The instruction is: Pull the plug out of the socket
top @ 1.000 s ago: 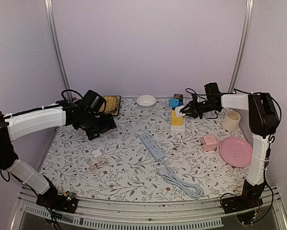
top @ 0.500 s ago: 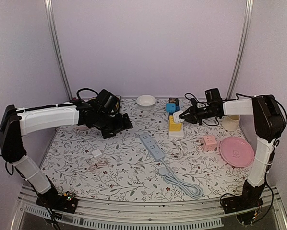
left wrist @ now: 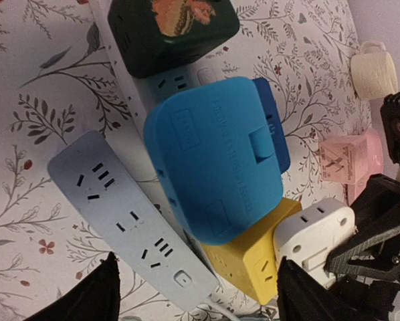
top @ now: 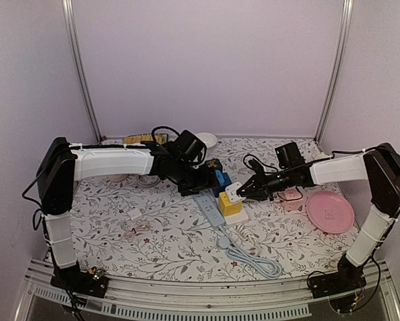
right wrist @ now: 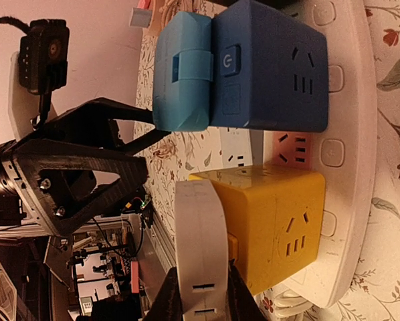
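Note:
A white plug (right wrist: 200, 247) sits in the side of a yellow socket cube (right wrist: 273, 227) that stands on a white power strip (right wrist: 350, 134). My right gripper (right wrist: 201, 301) is shut on the plug, one finger on each flat face. In the top view the plug (top: 233, 195) and yellow cube (top: 229, 204) lie mid-table. My left gripper (left wrist: 196, 264) hangs open over a blue adapter (left wrist: 213, 154) beside the yellow cube (left wrist: 253, 261), holding nothing. The right gripper (top: 243, 190) reaches in from the right, the left gripper (top: 203, 180) from the left.
A grey-blue power strip (top: 210, 207) with its coiled cable (top: 253, 257) lies against the white strip. A black cube (left wrist: 166, 30) stands behind the blue adapter. A pink cube (top: 292, 196) and pink plate (top: 330, 211) are on the right, a white bowl (top: 207, 139) at the back.
The right gripper has dragged the white strip with its cubes from the back toward the table's middle. The left arm swung right over the cubes and its jaws narrowed a little.

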Motion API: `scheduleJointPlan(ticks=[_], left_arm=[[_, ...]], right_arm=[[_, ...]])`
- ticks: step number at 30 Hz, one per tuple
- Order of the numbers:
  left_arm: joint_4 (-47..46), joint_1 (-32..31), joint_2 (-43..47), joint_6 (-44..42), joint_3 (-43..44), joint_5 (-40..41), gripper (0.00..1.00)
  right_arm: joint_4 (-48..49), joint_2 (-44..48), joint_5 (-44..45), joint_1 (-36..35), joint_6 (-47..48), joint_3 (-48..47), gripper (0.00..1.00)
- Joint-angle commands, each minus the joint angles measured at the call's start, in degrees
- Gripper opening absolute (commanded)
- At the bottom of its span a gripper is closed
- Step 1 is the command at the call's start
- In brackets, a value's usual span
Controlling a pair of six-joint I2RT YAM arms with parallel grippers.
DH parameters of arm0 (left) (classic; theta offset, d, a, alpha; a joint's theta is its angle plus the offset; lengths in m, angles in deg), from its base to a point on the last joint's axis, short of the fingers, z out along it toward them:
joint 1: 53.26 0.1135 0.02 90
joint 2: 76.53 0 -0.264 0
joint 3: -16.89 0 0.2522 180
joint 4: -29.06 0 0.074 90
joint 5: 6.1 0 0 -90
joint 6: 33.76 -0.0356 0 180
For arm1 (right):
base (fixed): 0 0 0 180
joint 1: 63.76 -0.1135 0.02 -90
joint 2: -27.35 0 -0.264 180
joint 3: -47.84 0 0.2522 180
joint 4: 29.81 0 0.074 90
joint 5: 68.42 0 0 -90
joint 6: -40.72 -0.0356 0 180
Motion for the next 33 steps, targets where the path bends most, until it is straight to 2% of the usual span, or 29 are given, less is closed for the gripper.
scheduleJointPlan(ticks=[1, 6, 10, 29, 33], left_arm=[[-0.4, -2.0, -3.6, -0.9, 2.6, -2.7, 0.71], [-1.9, -3.2, -2.9, 0.1, 0.6, -3.1, 0.57], [-4.4, -3.7, -1.8, 1.3, -2.4, -3.9, 0.53], [-2.5, -5.5, -2.6, 0.7, -4.6, -6.7, 0.52], [0.9, -6.0, -4.0, 0.8, -3.5, -6.1, 0.52]], right_arm=[[-4.0, 0.9, 2.5, -0.9, 0.7, 5.2, 0.03], [-3.1, 0.7, 3.0, -0.9, 0.1, 5.3, 0.03], [-2.6, 0.0, 3.1, -0.9, -0.2, 4.1, 0.03], [-0.4, -4.0, -1.4, -1.0, 1.4, 0.6, 0.03], [0.8, -4.1, -3.3, -1.0, 0.7, 0.6, 0.03]])
